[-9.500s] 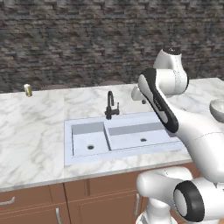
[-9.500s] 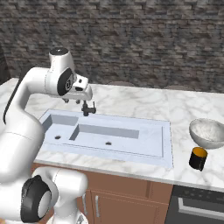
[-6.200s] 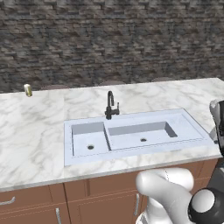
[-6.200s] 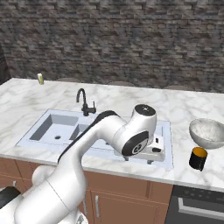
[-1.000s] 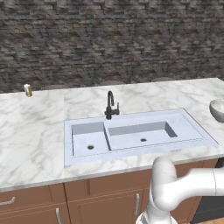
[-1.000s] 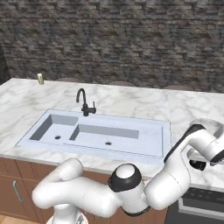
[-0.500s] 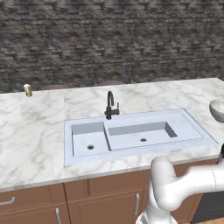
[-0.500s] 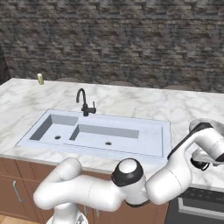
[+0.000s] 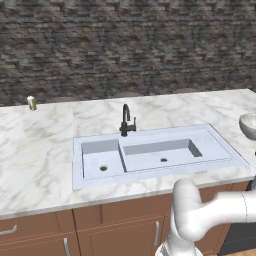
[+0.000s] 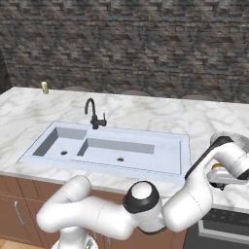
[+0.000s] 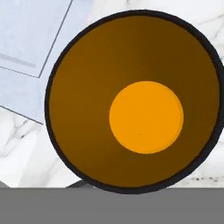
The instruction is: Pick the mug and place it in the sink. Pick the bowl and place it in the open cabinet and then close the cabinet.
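On the marble counter, right of the sink, the white arm reaches low over the counter's right end, its hand partly hiding a small patch of orange-yellow, the mug. Seen from the hand camera, the mug appears from directly above: a black rim around a brown-shaded wall and a bright orange floor, with a corner of the sink at upper left. The jaws are drawn nearly together; the fingertips lie below the frame, so whether they pinch the mug's rim cannot be told. Behind the hand, the grey-white bowl rests on the counter; the left base view shows the bowl at the right edge. A black faucet stands behind the sink's two basins. Far left, near the stone wall, stands a small yellowish jar.
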